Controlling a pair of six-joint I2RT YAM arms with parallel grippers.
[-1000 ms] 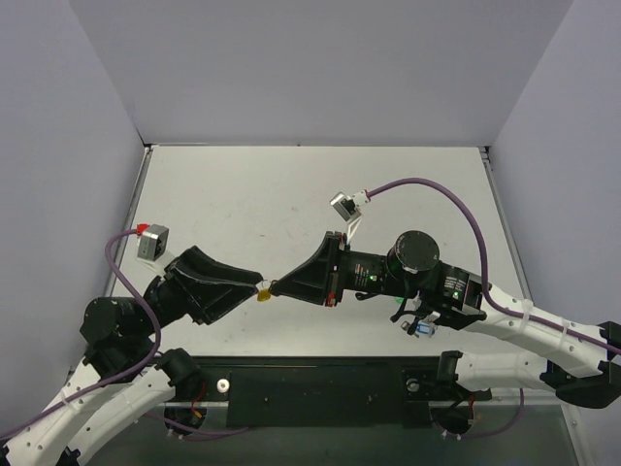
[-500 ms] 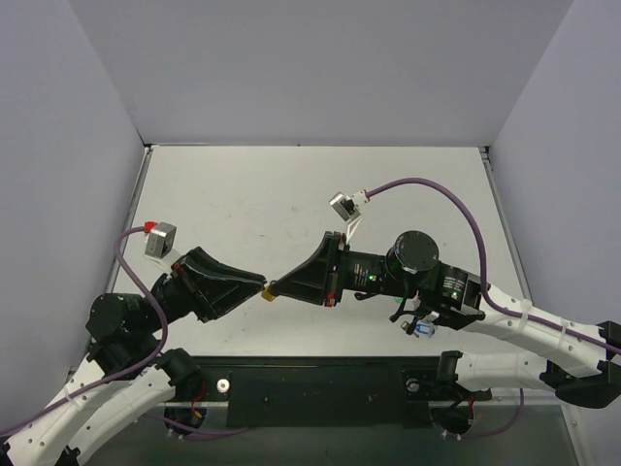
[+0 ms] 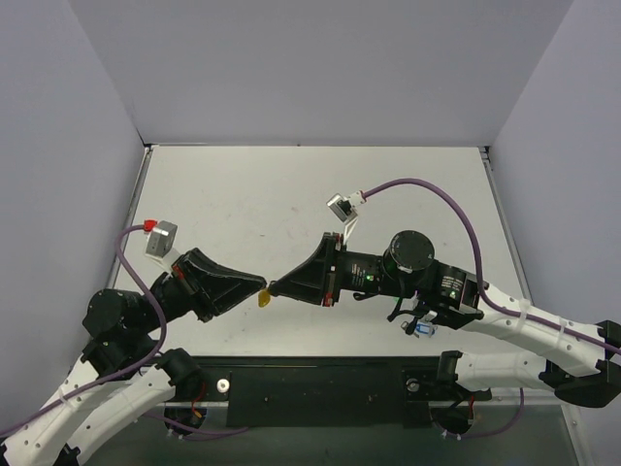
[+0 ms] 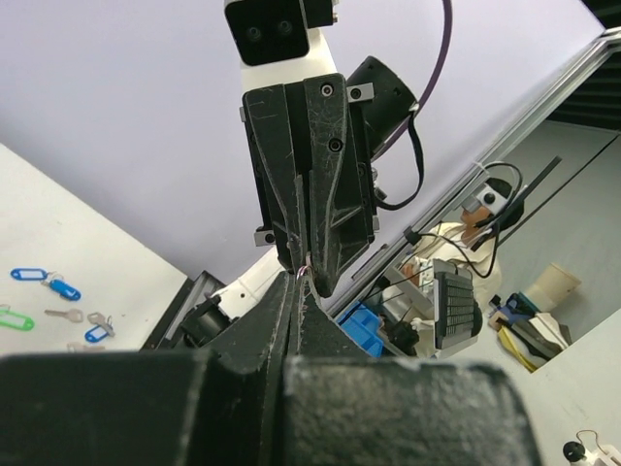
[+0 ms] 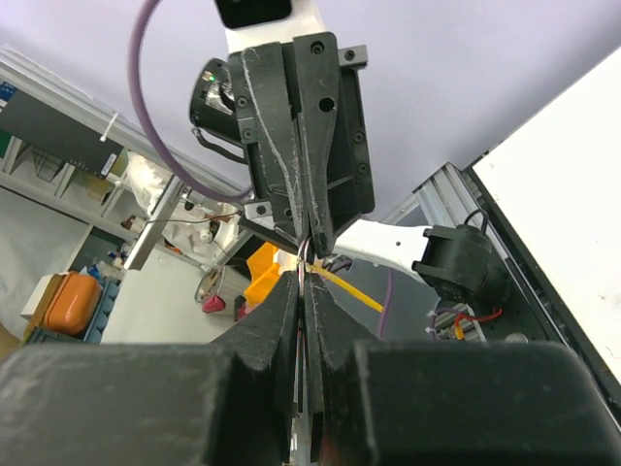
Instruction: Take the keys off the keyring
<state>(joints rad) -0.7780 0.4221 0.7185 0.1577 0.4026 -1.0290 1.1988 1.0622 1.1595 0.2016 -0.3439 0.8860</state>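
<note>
My two grippers meet tip to tip above the near middle of the table. The right gripper [image 3: 275, 288] is shut on the keyring [image 5: 309, 255], a thin silver wire that pokes out of its tips. Facing it, the left gripper [image 3: 262, 284] is shut on the same bit of wire [image 4: 309, 270]. One of the keys, yellow-capped [image 3: 264, 300], dangles from the keyring just below the tips. In the right wrist view this key [image 5: 355, 289] shows as a thin yellow strip slanting to the lower right. How much of the ring sits inside each grip is hidden.
Both arms stretch inward over the white table [image 3: 291, 194], with a black base rail [image 3: 320, 388] along the near edge. In the left wrist view, several loose keys with blue and green tags [image 4: 58, 288] lie on a white surface at the left.
The left gripper has shut onto the wire at the right gripper's tips. The yellow-capped key hangs a little lower. The right gripper stayed shut and in place.
</note>
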